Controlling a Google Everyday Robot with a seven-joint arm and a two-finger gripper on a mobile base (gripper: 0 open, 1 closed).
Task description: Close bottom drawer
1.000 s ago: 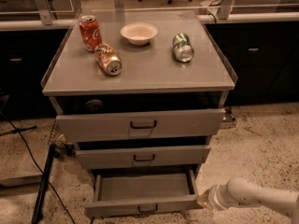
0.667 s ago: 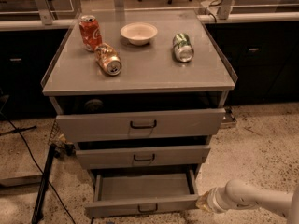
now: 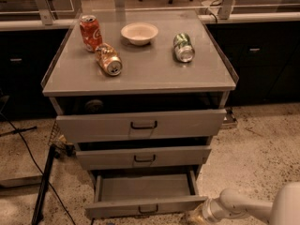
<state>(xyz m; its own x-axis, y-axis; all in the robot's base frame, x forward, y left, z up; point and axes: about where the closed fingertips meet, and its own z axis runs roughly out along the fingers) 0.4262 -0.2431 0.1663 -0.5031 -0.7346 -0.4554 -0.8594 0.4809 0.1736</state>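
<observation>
The bottom drawer (image 3: 145, 205) of the grey metal cabinet is pulled out, its shallow empty tray showing and its small dark loop handle at the lower front. My gripper (image 3: 196, 214) reaches in from the lower right on a white arm and sits at the right end of the drawer's front panel. The middle drawer (image 3: 143, 157) and the tall top drawer (image 3: 140, 124) above it are each pulled out a little.
On the cabinet top (image 3: 140, 74) stand an upright red can (image 3: 90, 32), an orange can on its side (image 3: 108, 59), a white bowl (image 3: 139, 33) and a green can on its side (image 3: 183, 47). Dark cabinets line the back. A black cable and stand (image 3: 44, 186) lie at the left.
My arm has moved down and slightly left, bringing the gripper closer to the right end of the bottom drawer's front. The drawer's position looks unchanged.
</observation>
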